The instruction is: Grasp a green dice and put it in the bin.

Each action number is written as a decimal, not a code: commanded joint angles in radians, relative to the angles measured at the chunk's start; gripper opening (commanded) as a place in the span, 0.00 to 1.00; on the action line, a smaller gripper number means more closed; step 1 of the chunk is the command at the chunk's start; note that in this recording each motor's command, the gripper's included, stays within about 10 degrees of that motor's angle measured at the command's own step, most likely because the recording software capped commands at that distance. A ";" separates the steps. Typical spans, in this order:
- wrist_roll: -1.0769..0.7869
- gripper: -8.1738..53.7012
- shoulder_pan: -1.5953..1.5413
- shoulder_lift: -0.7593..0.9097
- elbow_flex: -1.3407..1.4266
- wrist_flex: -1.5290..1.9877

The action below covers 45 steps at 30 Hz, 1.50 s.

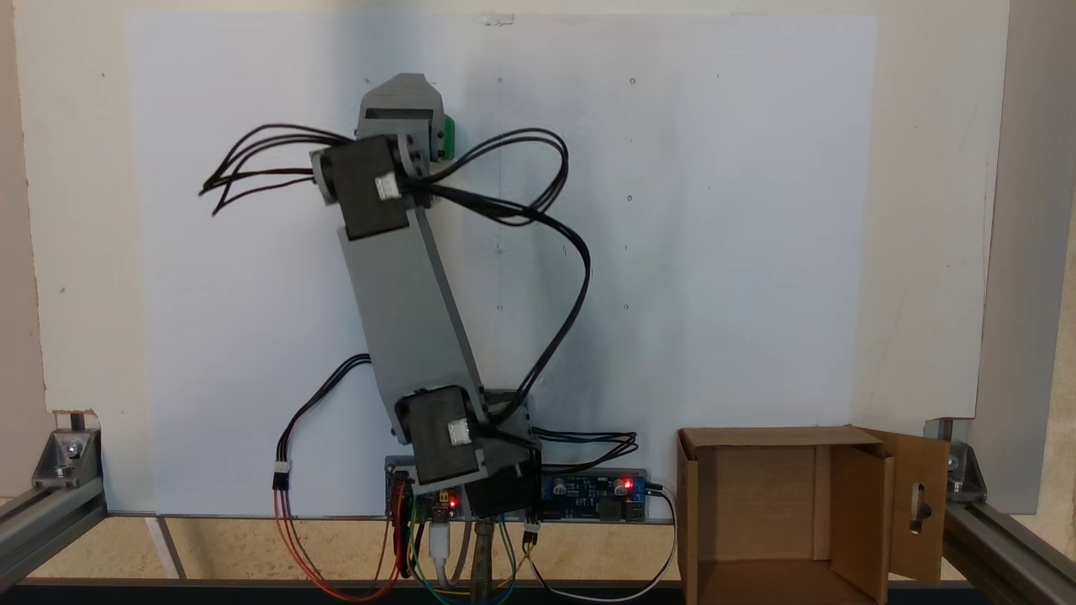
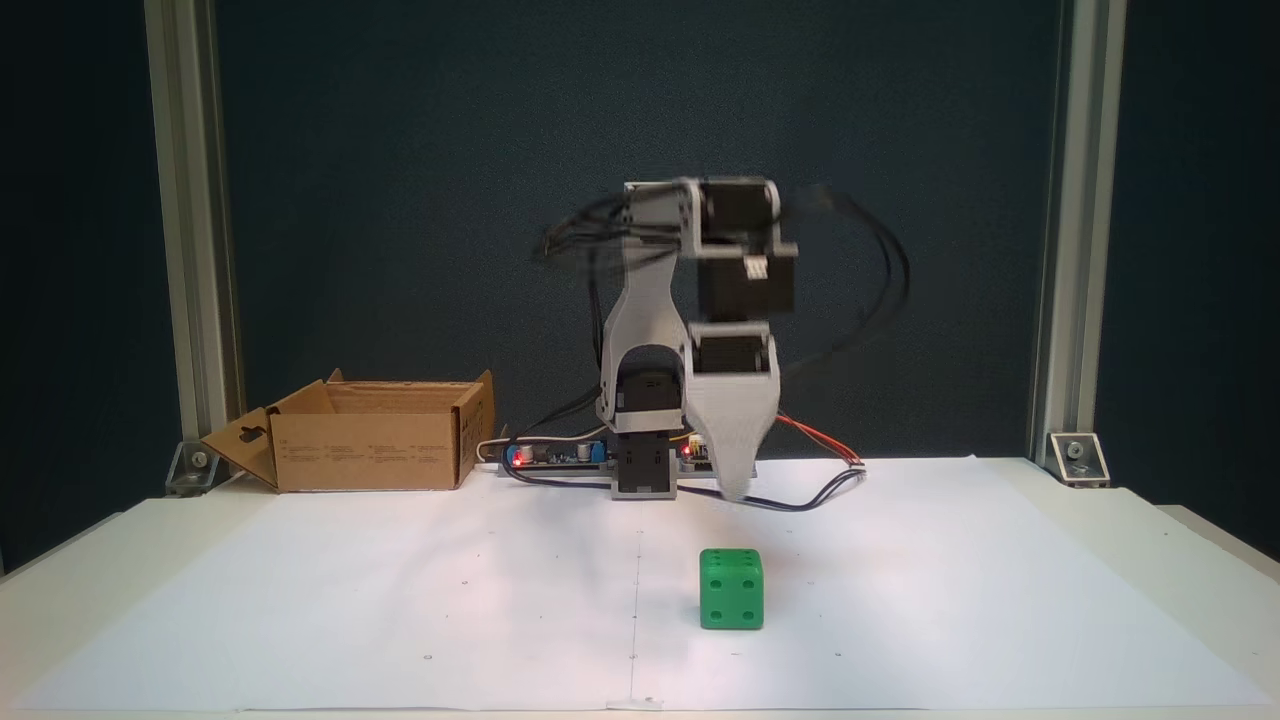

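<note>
The green dice [image 2: 731, 589] is a bright cube with rounded edges and dark round pips, four on the face toward the camera. It sits on white paper [image 2: 400, 600] covering the bench, clear of everything. The jaws [image 2: 738, 490] hang above and behind it; whether they are parted cannot be told. The cardboard bin [image 2: 370, 450] stands well apart beside the arm's base.

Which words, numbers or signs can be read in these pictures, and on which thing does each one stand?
No words can be read.
Cardboard box: rows of small dark print on its front wall, too small to read.
Green dice: no writing; the face toward the camera shows four pips.
Circuit boards at the arm's base: markings too small to read.
</note>
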 commanded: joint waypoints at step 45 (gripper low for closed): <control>0.117 0.85 -0.005 -0.169 -0.055 -0.037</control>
